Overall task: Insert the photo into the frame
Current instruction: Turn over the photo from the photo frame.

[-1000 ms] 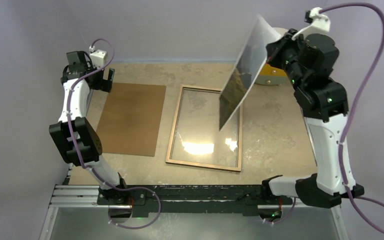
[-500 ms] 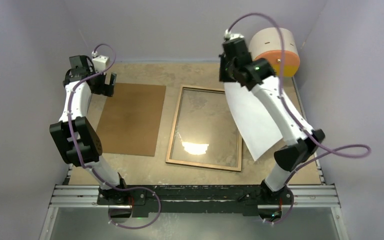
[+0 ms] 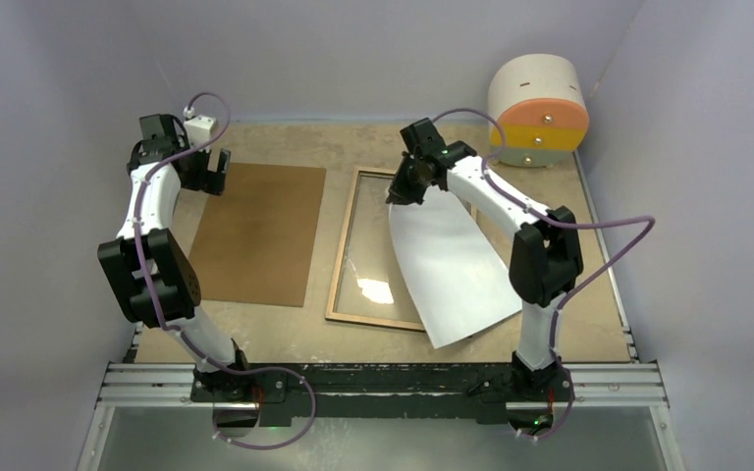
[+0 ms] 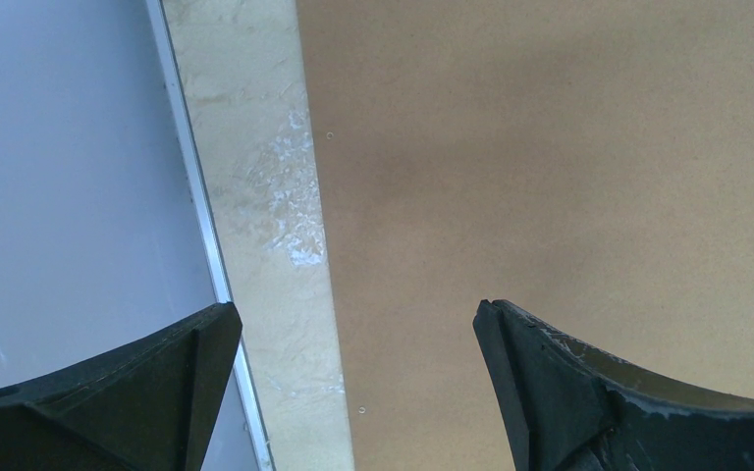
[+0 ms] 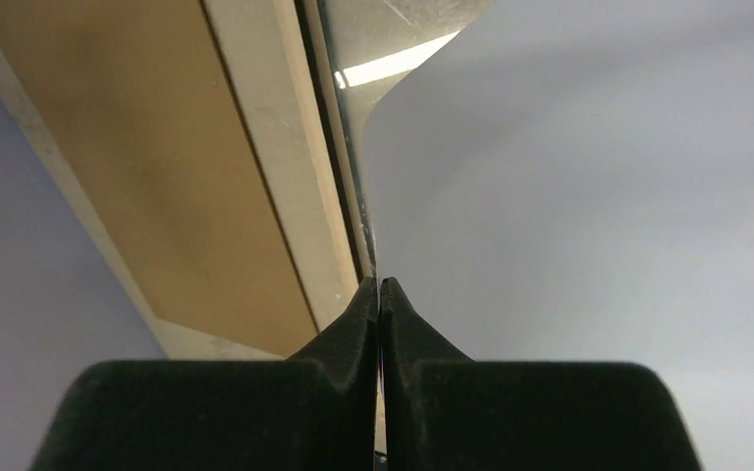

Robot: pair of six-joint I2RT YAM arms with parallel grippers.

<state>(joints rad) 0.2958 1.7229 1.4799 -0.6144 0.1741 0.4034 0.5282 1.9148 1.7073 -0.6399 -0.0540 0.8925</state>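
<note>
The photo (image 3: pixel 452 260) shows its plain white back and curves down over the right half of the frame (image 3: pixel 344 265), its near corner past the frame's front edge. The frame lies flat, wood-brown back up, with glass inside. My right gripper (image 3: pixel 400 192) is shut on the photo's far edge, above the frame's far end. In the right wrist view the fingertips (image 5: pixel 380 289) pinch the white sheet (image 5: pixel 589 216) beside the frame's rail (image 5: pixel 339 147). My left gripper (image 3: pixel 208 173) is open and empty, above the far left corner of the brown backing board (image 3: pixel 255 231).
A round-topped white, orange, yellow and green chest of drawers stands at the back right. Grey walls enclose the table on three sides. In the left wrist view the backing board (image 4: pixel 550 177) lies next to a strip of tabletop (image 4: pixel 255 196) and the left wall (image 4: pixel 59 177).
My right arm swung the photo from high at the back right down and left, turning it white side up over the frame. The left arm has barely moved.
</note>
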